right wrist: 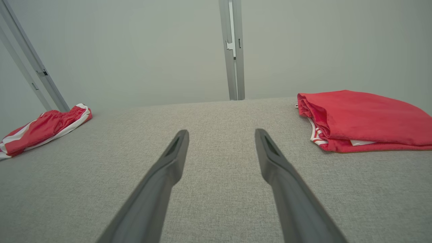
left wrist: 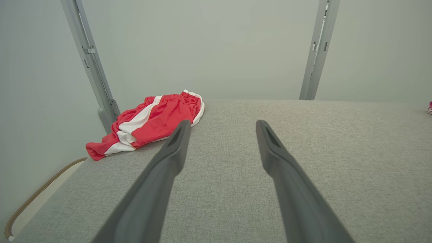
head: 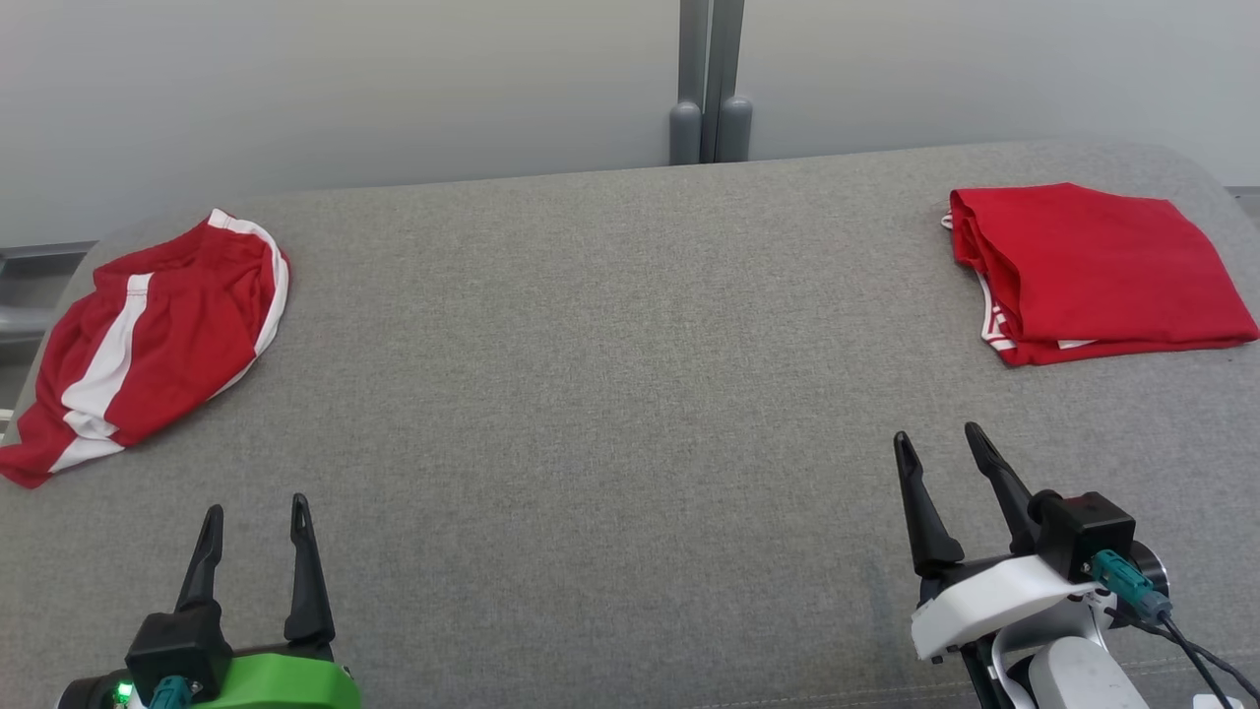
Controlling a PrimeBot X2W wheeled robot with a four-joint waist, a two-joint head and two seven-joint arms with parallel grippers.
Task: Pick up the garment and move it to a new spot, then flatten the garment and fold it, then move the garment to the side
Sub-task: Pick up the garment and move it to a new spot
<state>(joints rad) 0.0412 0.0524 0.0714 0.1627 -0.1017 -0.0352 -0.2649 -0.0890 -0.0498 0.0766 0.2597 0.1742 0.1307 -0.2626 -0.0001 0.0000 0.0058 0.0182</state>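
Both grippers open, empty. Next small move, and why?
Probably reach the open left gripper toward the crumpled red shorts with white stripes at the far left of the grey fabric table: they lie unfolded, while the red folded garment at right looks finished.

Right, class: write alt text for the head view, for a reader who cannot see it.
Two red garments lie on a grey fabric table: crumpled red-and-white shorts at the left edge, a folded red garment at the far right. The left gripper and right gripper, both open and empty, point up from the bottom corners.
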